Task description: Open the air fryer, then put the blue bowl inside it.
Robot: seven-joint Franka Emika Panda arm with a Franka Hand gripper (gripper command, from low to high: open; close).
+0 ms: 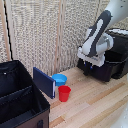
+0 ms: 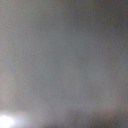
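The air fryer (image 1: pixel 118 40) is a black box at the exterior view's right, with its drawer (image 1: pixel 109 71) at the bottom. My gripper (image 1: pixel 89 67) hangs from the white arm right against the drawer's front end. The air fryer handle is hidden behind the hand, and the fingers are too dark to show whether they are open or shut. The blue bowl (image 1: pixel 60 79) sits empty on the wooden table, well to the left of the gripper. The wrist view is a grey blur with nothing recognisable in it.
A red cup (image 1: pixel 64 93) stands just in front of the bowl. A dark blue flat panel (image 1: pixel 44 81) leans beside the bowl against a black fabric bin (image 1: pixel 20 97) at the left. A slatted screen backs the table.
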